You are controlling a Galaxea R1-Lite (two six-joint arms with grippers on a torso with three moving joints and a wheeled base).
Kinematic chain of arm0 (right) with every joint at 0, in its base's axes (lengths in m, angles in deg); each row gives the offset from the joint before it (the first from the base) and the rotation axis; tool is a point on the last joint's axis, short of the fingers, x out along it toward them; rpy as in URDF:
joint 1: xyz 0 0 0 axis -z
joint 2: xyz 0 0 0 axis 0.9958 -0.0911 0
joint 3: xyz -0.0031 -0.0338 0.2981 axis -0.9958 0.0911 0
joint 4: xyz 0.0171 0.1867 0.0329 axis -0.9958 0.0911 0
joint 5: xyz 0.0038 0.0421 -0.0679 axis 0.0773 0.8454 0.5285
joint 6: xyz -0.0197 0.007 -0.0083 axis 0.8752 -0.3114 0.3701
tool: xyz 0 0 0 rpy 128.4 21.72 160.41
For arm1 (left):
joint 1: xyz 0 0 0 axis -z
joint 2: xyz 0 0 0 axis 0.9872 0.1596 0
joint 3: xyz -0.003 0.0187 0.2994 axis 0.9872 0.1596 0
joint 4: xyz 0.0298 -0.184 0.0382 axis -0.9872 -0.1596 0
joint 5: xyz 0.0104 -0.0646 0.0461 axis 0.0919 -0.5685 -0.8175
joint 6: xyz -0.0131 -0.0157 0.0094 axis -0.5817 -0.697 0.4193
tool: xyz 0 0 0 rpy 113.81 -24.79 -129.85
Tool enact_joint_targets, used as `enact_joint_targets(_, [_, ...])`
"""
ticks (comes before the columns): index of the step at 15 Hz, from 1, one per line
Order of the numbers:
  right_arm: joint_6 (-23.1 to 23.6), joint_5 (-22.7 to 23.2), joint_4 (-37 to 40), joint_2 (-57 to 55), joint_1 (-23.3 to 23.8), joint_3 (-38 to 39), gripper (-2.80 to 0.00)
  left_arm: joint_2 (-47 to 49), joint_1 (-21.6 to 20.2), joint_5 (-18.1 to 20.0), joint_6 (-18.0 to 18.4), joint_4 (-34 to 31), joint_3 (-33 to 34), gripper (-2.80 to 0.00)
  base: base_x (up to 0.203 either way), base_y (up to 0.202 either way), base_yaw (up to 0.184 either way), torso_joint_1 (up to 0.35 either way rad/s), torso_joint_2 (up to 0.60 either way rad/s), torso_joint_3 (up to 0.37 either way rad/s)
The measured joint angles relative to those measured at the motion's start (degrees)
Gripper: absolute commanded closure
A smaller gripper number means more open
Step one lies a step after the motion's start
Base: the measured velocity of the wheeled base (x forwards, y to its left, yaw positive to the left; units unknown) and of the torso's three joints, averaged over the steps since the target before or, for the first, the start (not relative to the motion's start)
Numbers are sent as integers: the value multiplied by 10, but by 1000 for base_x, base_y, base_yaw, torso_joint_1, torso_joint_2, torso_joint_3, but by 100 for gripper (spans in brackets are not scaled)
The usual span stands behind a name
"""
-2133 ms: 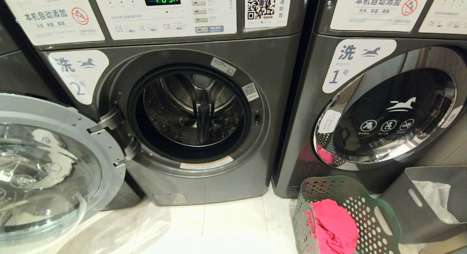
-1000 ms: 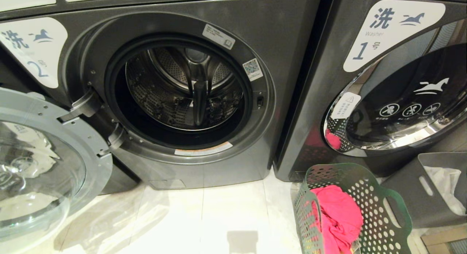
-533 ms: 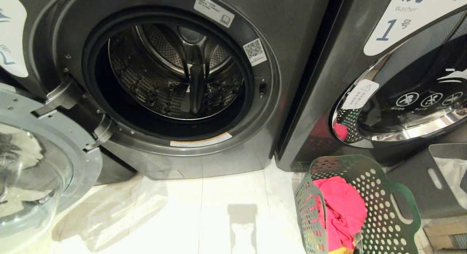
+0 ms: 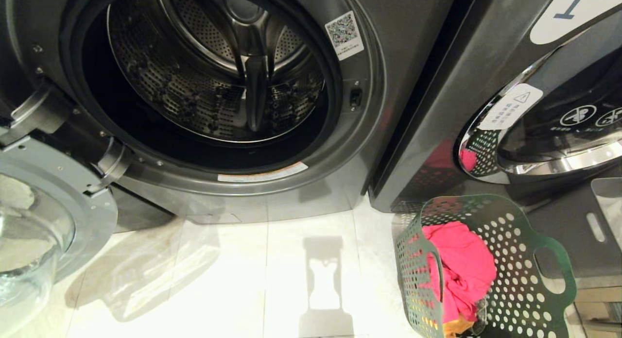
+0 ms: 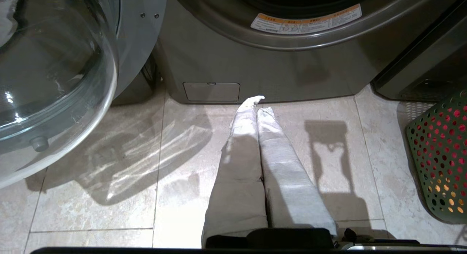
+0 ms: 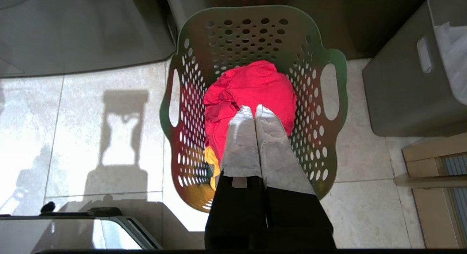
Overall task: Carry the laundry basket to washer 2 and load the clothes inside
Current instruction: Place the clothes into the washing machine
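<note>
Washer 2 (image 4: pixel 369 148) fills the upper left of the head view, its drum (image 4: pixel 218 80) empty and its glass door (image 4: pixel 39 231) swung open to the left. The green perforated laundry basket (image 4: pixel 515 289) stands on the floor at the lower right, in front of washer 1 (image 4: pixel 452 109). Red clothes (image 4: pixel 461 265) lie in it over a yellow piece (image 6: pixel 211 157). My right gripper (image 6: pixel 254 108) hangs shut above the red clothes (image 6: pixel 251 86) in the basket (image 6: pixel 328 57), holding nothing. My left gripper (image 5: pixel 257 102) is shut and empty above the tiled floor before washer 2 (image 5: pixel 292 64). Neither arm shows in the head view.
A grey bin (image 4: pixel 578 241) with white material stands right of the basket, against washer 1. A cardboard box (image 6: pixel 434 181) sits on the floor near it. The open door (image 5: pixel 54 82) juts out over the floor on the left. Pale tiles (image 4: pixel 291 279) lie between door and basket.
The head view has tilted downward: the washers have slid up the picture and more floor and basket show. The basket, clothes and door have stayed in place.
</note>
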Motion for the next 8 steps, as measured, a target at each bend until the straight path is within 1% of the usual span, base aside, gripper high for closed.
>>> enact_joint_targets(4, [4, 1, 0, 0, 0, 0, 0, 0, 0, 0, 0, 0, 0, 0, 0, 0, 0, 3, 2, -186])
enact_joint_targets(8, [7, 1, 2, 0, 0, 0, 0, 0, 0, 0, 0, 0, 0, 0, 0, 0, 0, 2, 5, -39])
